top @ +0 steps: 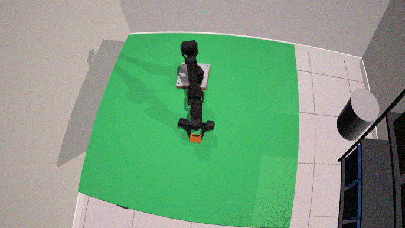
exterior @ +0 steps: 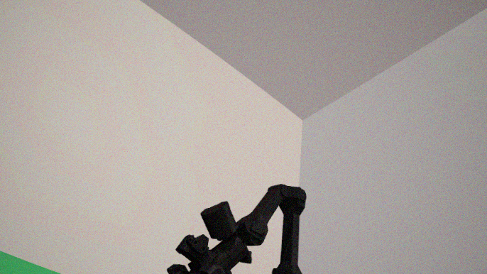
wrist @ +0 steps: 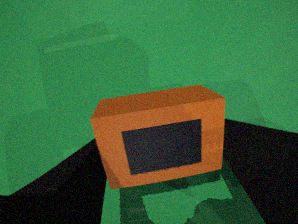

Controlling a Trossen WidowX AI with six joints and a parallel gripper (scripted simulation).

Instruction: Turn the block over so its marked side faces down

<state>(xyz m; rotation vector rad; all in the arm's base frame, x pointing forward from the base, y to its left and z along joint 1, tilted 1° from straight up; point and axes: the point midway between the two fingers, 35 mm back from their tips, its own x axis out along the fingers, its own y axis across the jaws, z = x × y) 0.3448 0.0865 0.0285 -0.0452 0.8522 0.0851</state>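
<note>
The orange block [top: 195,139] [wrist: 162,104] is between the fingers of my gripper [top: 195,137] [wrist: 158,135], which is shut on it. One finger is at each side of the block. Its dark rectangular mark [top: 196,136] [wrist: 162,147] faces the wrist camera and shows on the block's upper face in the top view, so the marked side is not down. The block appears held above the green table top [top: 153,177] [wrist: 200,40], with shadows apart from it. In the exterior view the block and fingertips are out of view.
The arm's pale base plate [top: 206,74] stands behind the gripper on the green top. A grey cylinder [top: 365,104] and a dark shelf unit [top: 378,168] are off to the right, beyond the green top's edge.
</note>
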